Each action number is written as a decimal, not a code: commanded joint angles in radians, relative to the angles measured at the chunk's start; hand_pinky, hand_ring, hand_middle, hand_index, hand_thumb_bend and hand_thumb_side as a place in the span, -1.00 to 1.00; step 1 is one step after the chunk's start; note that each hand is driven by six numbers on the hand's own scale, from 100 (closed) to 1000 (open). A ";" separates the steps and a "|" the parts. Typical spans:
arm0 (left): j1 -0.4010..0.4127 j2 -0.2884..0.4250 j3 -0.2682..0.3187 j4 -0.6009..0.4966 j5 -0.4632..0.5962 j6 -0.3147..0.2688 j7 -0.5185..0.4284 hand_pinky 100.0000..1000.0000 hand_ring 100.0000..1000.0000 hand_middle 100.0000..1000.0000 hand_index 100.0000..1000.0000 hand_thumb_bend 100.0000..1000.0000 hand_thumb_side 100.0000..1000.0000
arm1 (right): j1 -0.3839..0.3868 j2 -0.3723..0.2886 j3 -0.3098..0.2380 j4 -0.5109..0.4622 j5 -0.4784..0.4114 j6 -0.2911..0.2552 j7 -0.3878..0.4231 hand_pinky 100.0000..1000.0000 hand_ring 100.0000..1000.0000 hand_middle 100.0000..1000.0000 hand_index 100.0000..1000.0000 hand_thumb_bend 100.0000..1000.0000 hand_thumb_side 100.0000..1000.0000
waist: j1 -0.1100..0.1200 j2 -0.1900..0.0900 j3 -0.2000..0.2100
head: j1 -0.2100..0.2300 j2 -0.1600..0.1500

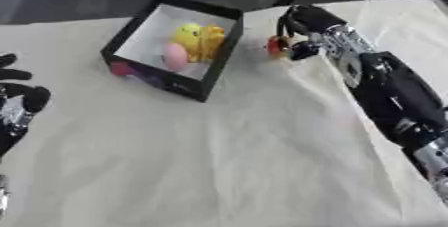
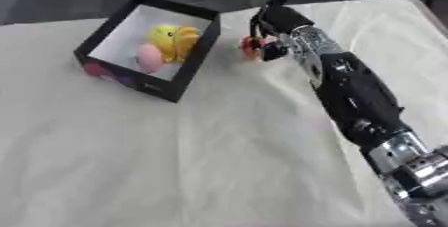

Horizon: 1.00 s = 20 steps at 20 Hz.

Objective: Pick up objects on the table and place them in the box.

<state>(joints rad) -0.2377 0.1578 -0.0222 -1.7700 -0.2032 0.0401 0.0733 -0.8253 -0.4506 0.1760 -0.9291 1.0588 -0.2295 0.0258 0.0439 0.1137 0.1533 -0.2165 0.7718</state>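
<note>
Right hand [image 1: 302, 26] curled round red object [image 1: 276, 46].

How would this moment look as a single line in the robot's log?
right hand: shut on small red object, beside box | box holds yellow toy, pink egg | left hand: idle, open

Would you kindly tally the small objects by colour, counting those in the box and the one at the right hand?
Yellow: 1, a toy in the box
Pink: 1, an egg-shaped thing in the box
Red-orange: 1, a small thing at the right hand
Total: 3
</note>
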 commanded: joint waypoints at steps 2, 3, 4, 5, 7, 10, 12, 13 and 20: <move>-0.006 0.019 0.008 -0.019 -0.006 -0.001 0.005 0.41 -0.07 0.06 0.59 0.93 0.22 | -0.022 -0.032 0.003 -0.062 -0.028 -0.001 -0.035 0.54 0.26 -0.39 -0.65 -1.00 -1.00 | -0.005 -0.034 -0.001 | 0.003 -0.002; -0.006 0.019 0.008 -0.019 -0.006 -0.001 0.005 0.41 -0.07 0.06 0.59 0.94 0.22 | -0.024 -0.034 0.004 -0.072 -0.035 -0.001 -0.037 0.54 0.26 -0.40 -0.65 -1.00 -1.00 | -0.005 -0.035 -0.001 | 0.003 -0.002; -0.005 0.019 0.009 -0.019 -0.006 -0.001 0.005 0.41 -0.07 0.06 0.59 0.94 0.22 | -0.027 -0.036 0.006 -0.082 -0.043 -0.002 -0.037 0.54 0.26 -0.40 -0.65 -1.00 -1.00 | -0.005 -0.035 0.000 | 0.002 -0.002; -0.005 0.019 0.009 -0.019 -0.006 -0.002 0.005 0.41 -0.07 0.06 0.59 0.94 0.22 | -0.031 -0.038 0.008 -0.092 -0.051 -0.002 -0.036 0.54 0.27 -0.39 -0.65 -1.00 -1.00 | -0.005 -0.036 0.000 | 0.002 -0.002; -0.006 0.019 0.008 -0.020 -0.006 -0.002 0.005 0.41 -0.07 0.06 0.59 0.94 0.22 | -0.042 -0.041 0.014 -0.113 -0.071 -0.004 -0.029 0.54 0.27 -0.39 -0.65 -1.00 -1.00 | -0.006 -0.036 0.002 | 0.001 -0.002; -0.006 0.018 0.006 -0.021 -0.005 -0.003 0.003 0.41 -0.08 0.06 0.59 0.94 0.22 | -0.064 -0.038 0.022 -0.135 -0.115 -0.005 -0.009 0.55 0.27 -0.40 -0.66 -1.00 -1.00 | -0.006 -0.037 0.006 | -0.003 -0.002; -0.008 0.016 0.004 -0.021 -0.004 -0.003 0.002 0.41 -0.08 0.06 0.59 0.94 0.22 | -0.082 -0.031 0.027 -0.140 -0.165 -0.006 0.015 0.56 0.27 -0.41 -0.66 -1.00 -1.00 | -0.006 -0.037 0.010 | -0.007 -0.002; -0.009 0.016 0.003 -0.021 -0.004 -0.003 0.000 0.41 -0.08 0.06 0.59 0.94 0.22 | -0.090 -0.027 0.030 -0.142 -0.186 -0.005 0.026 0.56 0.27 -0.41 -0.66 -1.00 -1.00 | -0.006 -0.036 0.013 | -0.010 -0.002; -0.025 0.004 -0.010 -0.024 0.000 -0.008 -0.011 0.41 -0.08 0.06 0.59 0.94 0.22 | -0.147 0.027 0.046 -0.134 -0.269 -0.003 0.075 0.57 0.28 -0.41 -0.67 -1.00 -1.00 | -0.008 -0.028 0.051 | -0.061 -0.002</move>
<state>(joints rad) -0.2495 0.1564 -0.0292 -1.7720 -0.2028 0.0338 0.0675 -0.9426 -0.4206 0.2244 -1.0460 0.8048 -0.2321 0.0939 0.0439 0.1118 0.2069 -0.2658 0.7718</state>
